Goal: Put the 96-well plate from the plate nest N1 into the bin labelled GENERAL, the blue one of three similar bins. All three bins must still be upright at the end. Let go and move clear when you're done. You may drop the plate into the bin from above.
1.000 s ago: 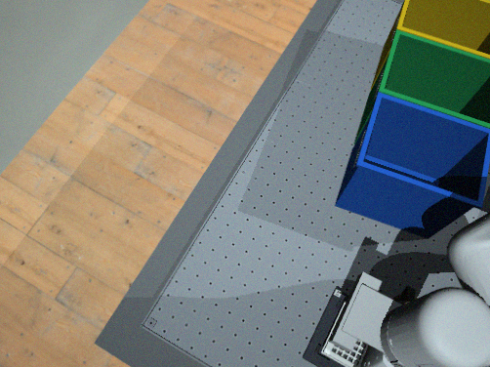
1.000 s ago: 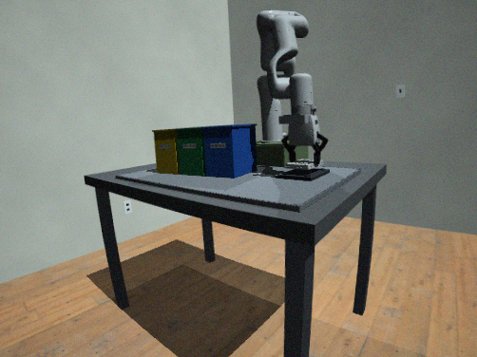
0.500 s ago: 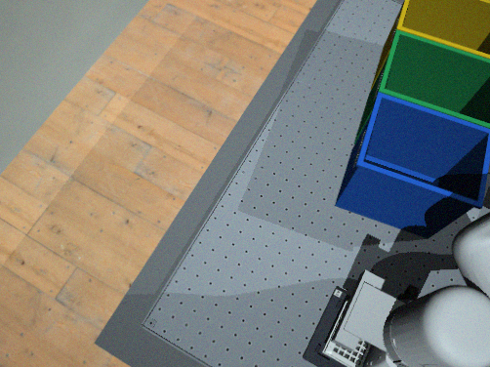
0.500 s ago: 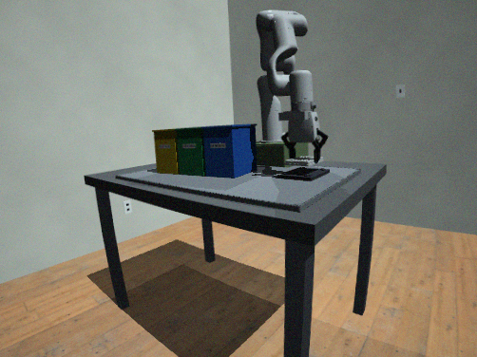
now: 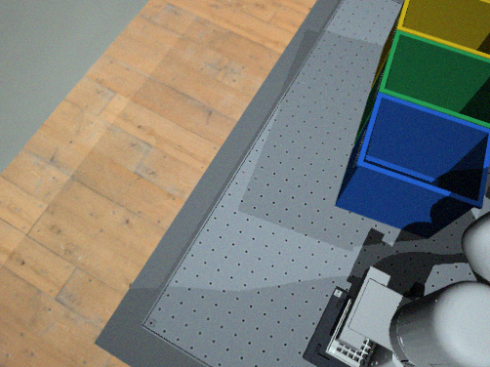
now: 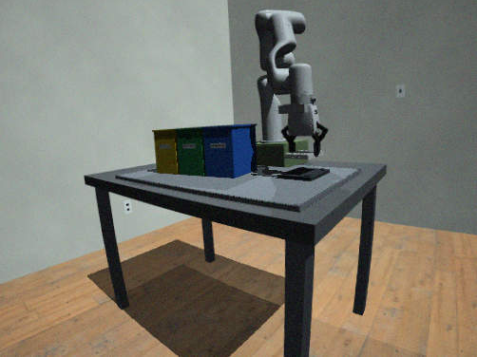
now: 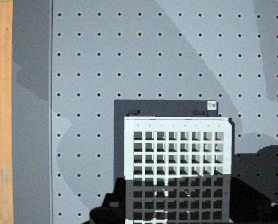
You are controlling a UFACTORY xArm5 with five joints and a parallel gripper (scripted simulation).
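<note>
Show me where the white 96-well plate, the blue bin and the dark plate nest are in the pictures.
white 96-well plate [image 7: 178, 150], wrist view, on its lit well grid.
blue bin [image 5: 386, 196], top view, on its near outer wall.
dark plate nest [image 6: 304, 173], exterior view, on its flat top.

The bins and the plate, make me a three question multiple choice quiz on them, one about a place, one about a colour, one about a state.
1. Where is the well plate?
A. in the blue bin
B. lifted above its black nest
C. on the floor

2. Which colour is the middle bin?
A. green
B. red
C. white

3. How do the three bins stand?
A. all tipped over
B. stacked on each other
C. all upright

Answers:
1 B: in the exterior view the gripper is clamped on the plate above the nest.
2 A: the green bin sits between the yellow bin and the blue bin.
3 C: their open tops face up.
</note>
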